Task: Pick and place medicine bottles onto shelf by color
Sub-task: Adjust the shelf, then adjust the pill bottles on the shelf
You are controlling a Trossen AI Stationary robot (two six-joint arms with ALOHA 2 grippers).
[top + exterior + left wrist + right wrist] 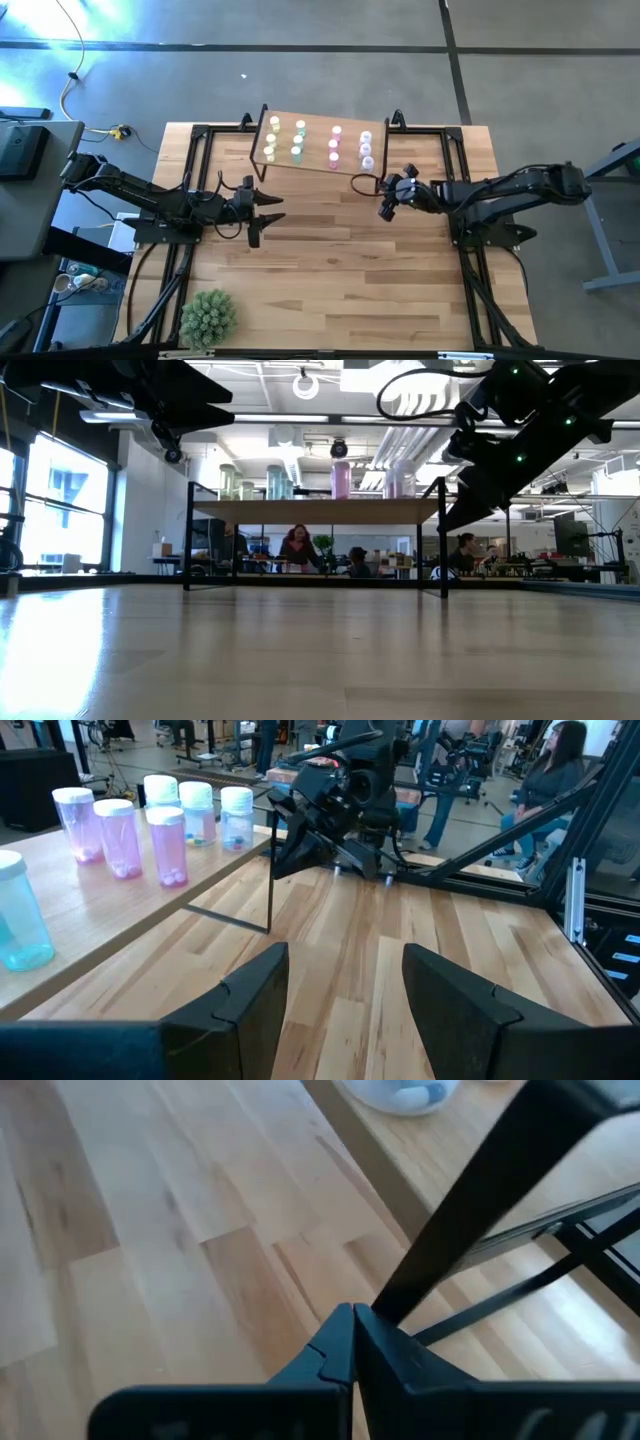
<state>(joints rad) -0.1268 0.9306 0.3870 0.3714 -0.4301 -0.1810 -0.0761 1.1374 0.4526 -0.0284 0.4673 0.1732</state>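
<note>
While both arms hang over the wood-plank table [340, 260], all the medicine bottles [300, 138] stand on the shelf [318, 160], the small light-wood board on thin black legs at the table's far edge. From above they form four short columns by colour: yellow at the left end, green next, then pink [334, 143], and white/lavender [366, 150] at the right end. The left wrist camera shows pink bottles [120, 835] and pale-capped clear ones [237, 817] close together on the board, with a blue-green one [18, 915] nearer the lens.

The right gripper [352, 1335] sits just off the shelf's right front corner, beside one black leg [470, 1210], above bare planks. Its two fingers are pressed together tip to tip with nothing between them. One clear bottle holding blue and white pills [405, 1094] stands on the board just beyond it.

The left gripper [262, 210] waits over the table in front of the shelf's left end, well apart from the right arm. Its fingers [255, 1000] are spread, and only bare wood shows between them.

A spiky green potted plant [208, 318] stands at the table's near left corner. People sit in the room beyond the table.
</note>
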